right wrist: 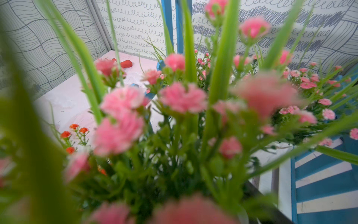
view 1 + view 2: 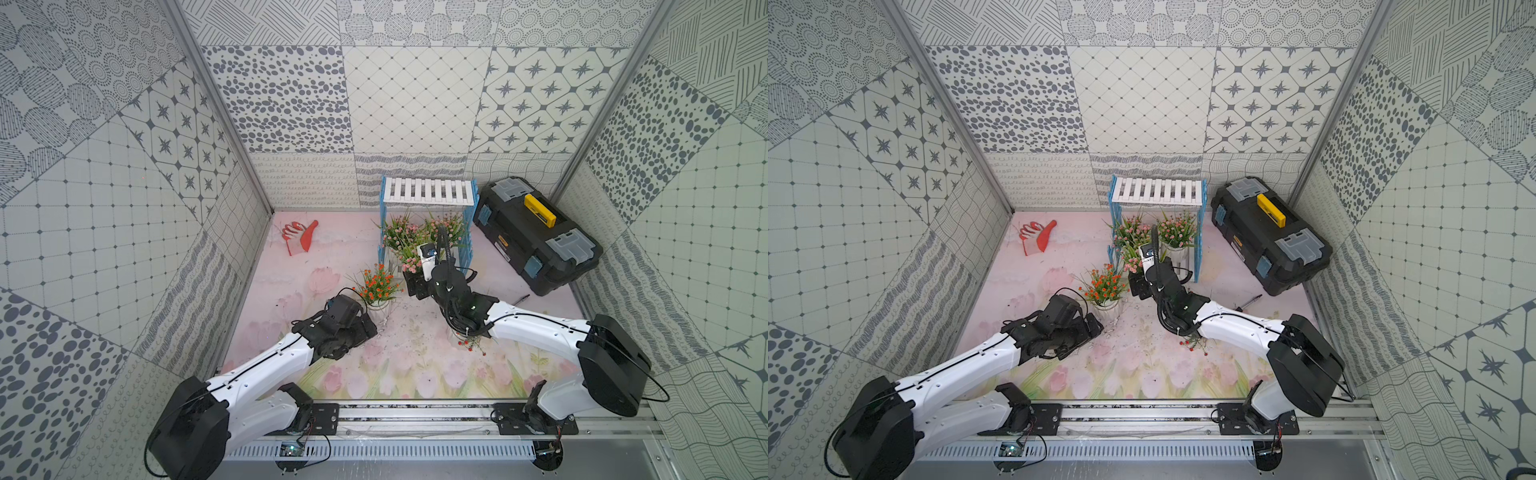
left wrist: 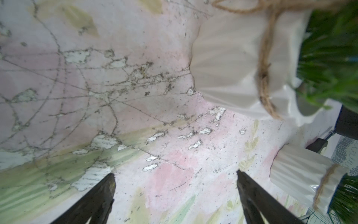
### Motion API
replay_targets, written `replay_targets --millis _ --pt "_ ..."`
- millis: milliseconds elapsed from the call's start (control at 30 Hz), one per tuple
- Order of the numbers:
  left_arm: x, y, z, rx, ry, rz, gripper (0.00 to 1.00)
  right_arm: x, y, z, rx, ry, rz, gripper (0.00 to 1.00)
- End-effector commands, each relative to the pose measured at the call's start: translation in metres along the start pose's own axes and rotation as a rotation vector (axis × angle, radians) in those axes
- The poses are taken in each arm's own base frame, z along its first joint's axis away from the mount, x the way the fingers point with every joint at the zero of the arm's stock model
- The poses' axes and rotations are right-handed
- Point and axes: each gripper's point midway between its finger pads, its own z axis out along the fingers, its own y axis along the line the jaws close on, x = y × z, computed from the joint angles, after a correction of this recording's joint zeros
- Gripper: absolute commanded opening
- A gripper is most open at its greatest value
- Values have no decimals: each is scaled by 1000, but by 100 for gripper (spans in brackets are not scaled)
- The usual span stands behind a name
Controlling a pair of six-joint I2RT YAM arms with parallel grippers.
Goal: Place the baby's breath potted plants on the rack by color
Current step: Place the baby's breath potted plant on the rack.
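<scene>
The right tool [image 2: 415,286] is clamped on a pink plant [image 2: 409,262], held at the front of the rack [image 2: 428,192], likely to join the two shelved pink plants [image 2: 397,232] on its lower tier. The left tool [image 3: 175,190], fingers apart and empty, sits beside an orange plant [image 2: 378,284] on the desk [image 2: 332,257].

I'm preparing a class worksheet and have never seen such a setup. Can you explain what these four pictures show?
Two robot arms stand at a table. Two pictures look down from overhead; the other two come from cameras on each arm's wrist. The right claw seems to grip a pink-flowered pot plant at the blue-and-white rack, whose lower shelf holds two more pink plants. The left claw is open and empty near an orange-flowered plant. Another orange plant sits under the right arm. A glove and black toolbox lie aside.
</scene>
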Motion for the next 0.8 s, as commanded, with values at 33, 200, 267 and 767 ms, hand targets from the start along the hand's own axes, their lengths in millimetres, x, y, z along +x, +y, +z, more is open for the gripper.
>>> replay_targets --millis 33,200,267,767 --pt "1 2 2 -10 -6 29 98 -47 -1 11 -17 -135 82 71" --pt "-1 0 2 -1 -13 30 98 -47 -10 33 10 -130 88 71" --pt "-2 -1 1 2 -23 33 98 -46 -13 41 24 -132 86 71" --pt "-10 -3 -8 44 -88 30 98 -39 -43 68 164 -223 71 71"
